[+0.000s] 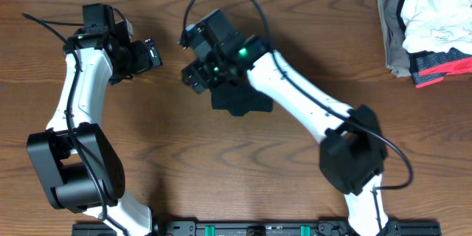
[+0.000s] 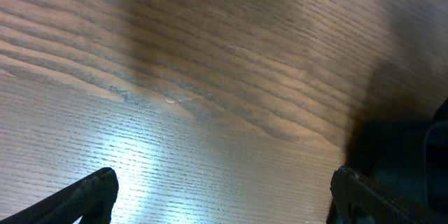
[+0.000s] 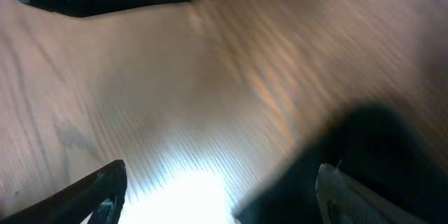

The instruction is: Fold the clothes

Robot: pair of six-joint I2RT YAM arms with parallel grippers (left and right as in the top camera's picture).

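Plainly right gripper [image 3: 220,178] spread wide — empty, black shirt [image 3: 378,136] alongside.

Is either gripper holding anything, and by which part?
Nothing held: left gripper and right gripper are both open; the black shirt lies free.

The wooden table [image 1: 221,177] bears a black shirt [image 1: 240,103] near its middle and 1 garment stack [image 1: 428,29] at a corner.

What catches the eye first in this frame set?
A black shirt lies in the middle of the table, partly hidden under the right arm; the right end effector hangs open beside it. A pile of other clothes sits at the overhead view's top right corner.
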